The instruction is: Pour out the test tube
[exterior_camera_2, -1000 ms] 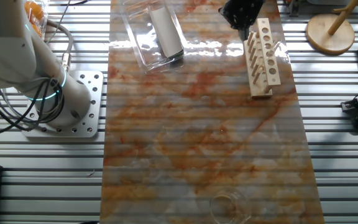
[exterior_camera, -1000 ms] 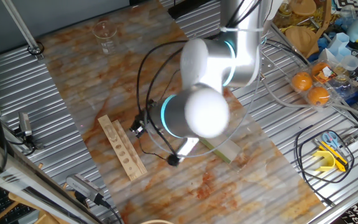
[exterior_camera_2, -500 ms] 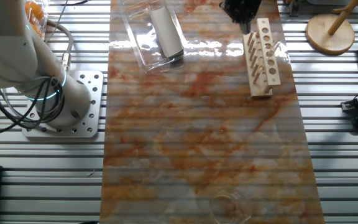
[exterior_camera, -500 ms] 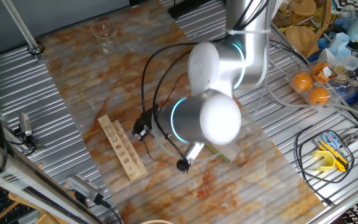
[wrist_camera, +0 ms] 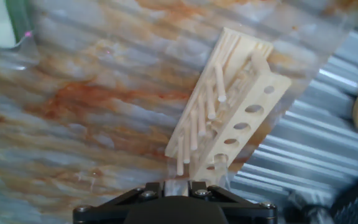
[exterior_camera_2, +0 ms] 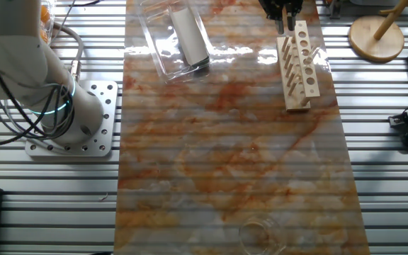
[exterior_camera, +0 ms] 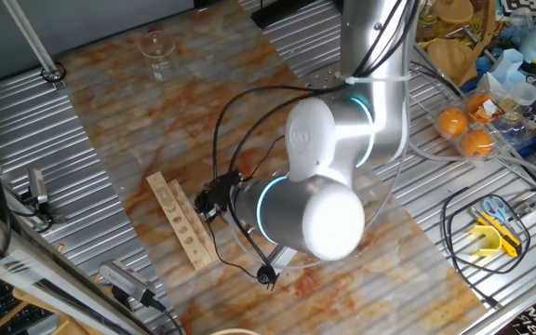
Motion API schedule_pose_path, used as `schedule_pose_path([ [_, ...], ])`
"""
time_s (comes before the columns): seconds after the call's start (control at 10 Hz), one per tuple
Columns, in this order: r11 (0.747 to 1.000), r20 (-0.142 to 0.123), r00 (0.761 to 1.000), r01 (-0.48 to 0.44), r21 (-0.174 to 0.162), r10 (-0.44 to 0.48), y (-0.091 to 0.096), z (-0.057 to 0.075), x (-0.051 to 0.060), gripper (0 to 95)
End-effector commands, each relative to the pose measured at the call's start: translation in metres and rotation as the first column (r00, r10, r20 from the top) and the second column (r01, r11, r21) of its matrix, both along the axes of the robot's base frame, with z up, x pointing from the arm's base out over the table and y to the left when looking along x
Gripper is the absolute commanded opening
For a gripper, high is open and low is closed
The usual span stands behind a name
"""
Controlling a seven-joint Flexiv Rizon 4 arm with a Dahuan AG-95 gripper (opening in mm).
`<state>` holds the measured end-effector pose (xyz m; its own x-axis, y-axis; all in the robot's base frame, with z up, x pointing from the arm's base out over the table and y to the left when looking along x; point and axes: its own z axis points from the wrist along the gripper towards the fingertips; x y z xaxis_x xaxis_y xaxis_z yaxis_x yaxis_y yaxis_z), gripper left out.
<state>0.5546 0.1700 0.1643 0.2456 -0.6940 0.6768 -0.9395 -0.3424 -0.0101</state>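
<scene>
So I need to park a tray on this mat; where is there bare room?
Bare mat lies between the wooden rack and the glass beaker. It is crowded at the rack end, where the gripper hovers beside the clear tray.

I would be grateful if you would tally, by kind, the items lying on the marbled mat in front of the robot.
Wooden test tube rack: 1
Glass beaker: 1
Clear plastic tray: 1
Pale block inside that tray: 1
Total: 4
</scene>
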Motion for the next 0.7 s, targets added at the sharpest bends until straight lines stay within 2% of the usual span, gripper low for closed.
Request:
schedule_pose_path([
  [0.1,1.000,0.020,0.999,0.025,-0.010,-0.025,0.0053,-0.0084,0.0053,19.0],
  [0.7,0.998,0.043,0.998,0.039,-0.051,-0.037,0.0080,-0.0168,0.0093,19.0],
])
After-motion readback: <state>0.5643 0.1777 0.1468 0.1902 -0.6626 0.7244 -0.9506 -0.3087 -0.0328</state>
